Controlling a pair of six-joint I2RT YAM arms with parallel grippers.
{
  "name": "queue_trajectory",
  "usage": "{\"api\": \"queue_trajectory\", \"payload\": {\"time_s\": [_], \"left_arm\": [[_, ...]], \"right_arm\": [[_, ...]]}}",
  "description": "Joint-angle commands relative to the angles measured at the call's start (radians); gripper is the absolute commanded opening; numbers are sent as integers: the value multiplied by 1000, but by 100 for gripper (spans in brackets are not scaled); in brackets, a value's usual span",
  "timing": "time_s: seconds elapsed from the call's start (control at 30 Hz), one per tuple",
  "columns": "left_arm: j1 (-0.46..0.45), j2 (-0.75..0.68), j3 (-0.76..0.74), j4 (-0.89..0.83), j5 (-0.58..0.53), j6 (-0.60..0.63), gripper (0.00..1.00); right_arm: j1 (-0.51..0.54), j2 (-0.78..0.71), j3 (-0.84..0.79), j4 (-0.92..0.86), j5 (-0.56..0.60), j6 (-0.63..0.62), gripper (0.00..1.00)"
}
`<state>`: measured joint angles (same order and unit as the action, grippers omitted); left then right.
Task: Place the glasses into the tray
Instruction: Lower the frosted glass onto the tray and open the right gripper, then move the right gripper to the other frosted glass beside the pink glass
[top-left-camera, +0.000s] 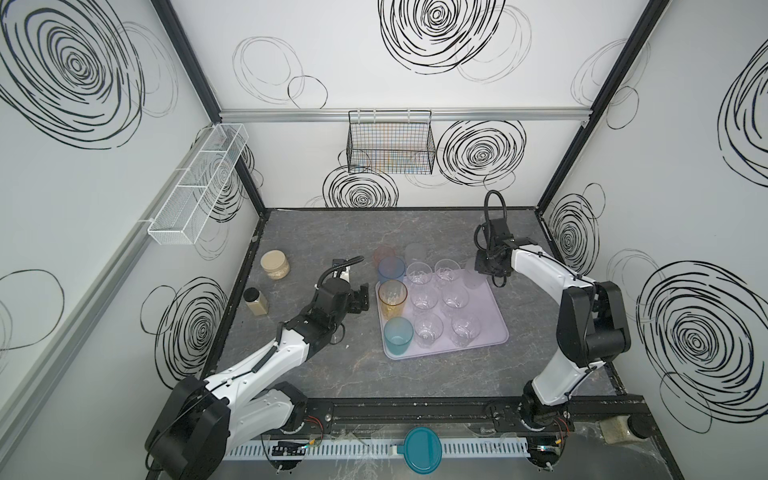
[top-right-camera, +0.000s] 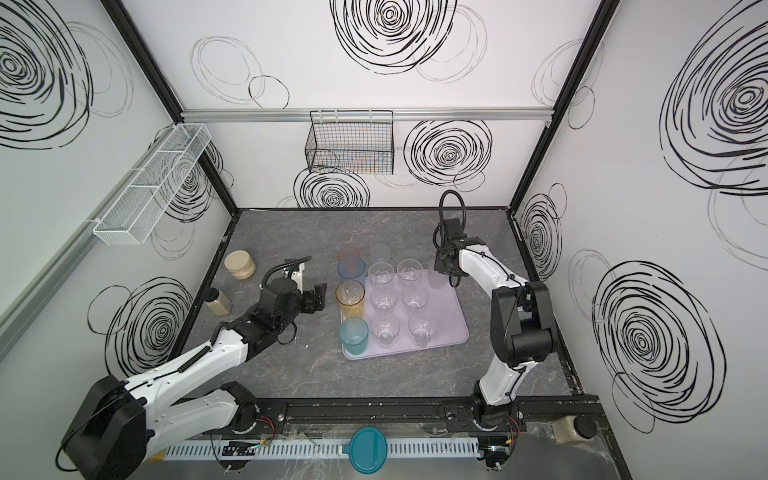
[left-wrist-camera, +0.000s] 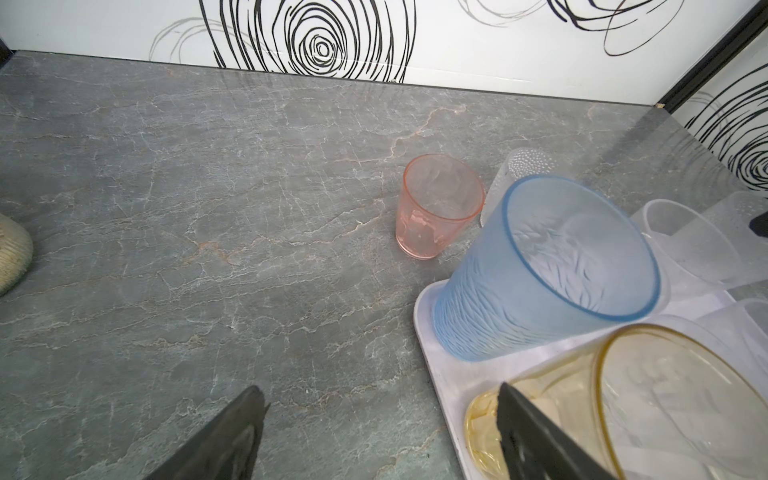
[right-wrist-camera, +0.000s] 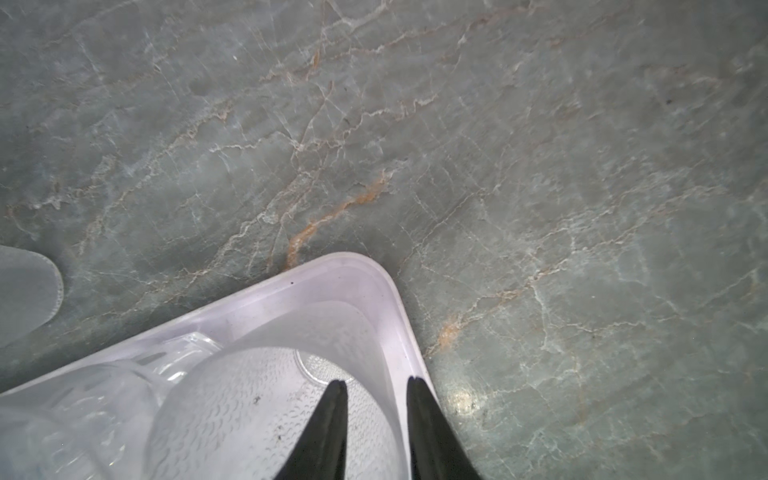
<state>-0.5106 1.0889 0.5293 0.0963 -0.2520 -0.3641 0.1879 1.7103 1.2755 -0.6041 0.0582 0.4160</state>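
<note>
Grey marble surface (top-left-camera: 332, 374), lilac tray (top-left-camera: 494, 328) nearly full. Right hand (right-wrist-camera: 376, 380) sits slightly parted astride a frosted glass (right-wrist-camera: 249, 415) in the tray's far right corner. Pink glass (left-wrist-camera: 436, 208) is off-tray, straight ahead of the wide-open, empty left hand (left-wrist-camera: 378, 386), so that arm's nearer.

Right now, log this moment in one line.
left jaws: open, near amber glass | right jaws: open, straddling frosted glass in tray corner | pink glass: on table

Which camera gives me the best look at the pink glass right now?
The left wrist view: the pink glass stands upright on the table, off the tray, unobstructed. In both top views it is small and faint behind the blue glass. The right wrist view misses it.
</note>
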Motion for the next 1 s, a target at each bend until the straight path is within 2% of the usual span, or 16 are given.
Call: {"api": "queue_trajectory", "payload": {"time_s": [0.0, 0.1, 0.27, 0.4, 0.53, 0.7, 0.97], "left_arm": [[-3, 0, -10, 30, -18, -3, 90], [-4, 2, -11, 34, -17, -7, 90], [-6, 0, 33, 3, -4, -16, 90], [-13, -37, 32, 22, -7, -34, 90], [-3, -49, -4, 8, -18, -29, 91], [13, -55, -52, 36, 9, -55, 91], [43, -35, -47, 57, 48, -60, 91]], "right_arm": [[26, -47, 86, -75, 66, 6, 37], [61, -61, 161, -106, 89, 4, 40], [155, -19, 241, -24, 4, -23, 45], [204, 95, 345, 27, -88, -1, 48], [229, 232, 458, 3, -152, 38, 49], [274, 347, 535, 11, -169, 45, 50], [280, 473, 594, 1, -172, 47, 47]]}}
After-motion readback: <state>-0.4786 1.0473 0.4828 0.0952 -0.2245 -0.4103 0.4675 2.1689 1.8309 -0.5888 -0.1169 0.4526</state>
